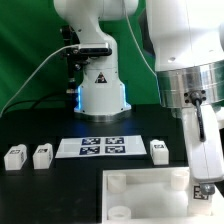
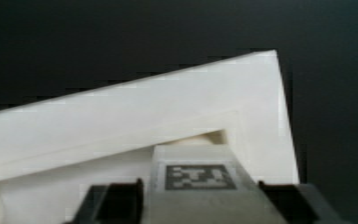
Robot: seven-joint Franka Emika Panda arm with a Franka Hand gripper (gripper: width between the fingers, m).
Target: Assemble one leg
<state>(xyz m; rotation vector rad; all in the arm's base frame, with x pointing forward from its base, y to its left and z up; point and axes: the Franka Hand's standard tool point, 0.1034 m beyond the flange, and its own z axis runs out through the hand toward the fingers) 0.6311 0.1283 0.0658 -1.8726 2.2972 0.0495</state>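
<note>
While the arm reaches down at the exterior view's right, its thick white forearm and grey wrist ring fill the upper corner of that view, and the claw hangs by the near right corner of the big white tray-like piece — the wrist pointing almost straight down.

From the wrist view, the claw shows two dark fingers standing on either side of a leg, whose black-and-white tag faces the camera. That leg sits against the corner of the tray-like piece, under its raised white edge. The fingers flank the leg closely, yet whether they press on it or stand a little off I cannot tell.

Three more legs rest on the black surface: two side by side at the exterior view's left, leg one and leg two, and a third leg just right of the marker board — each lying apart from the tray-like piece. Behind the marker board stands the arm's white base.
</note>
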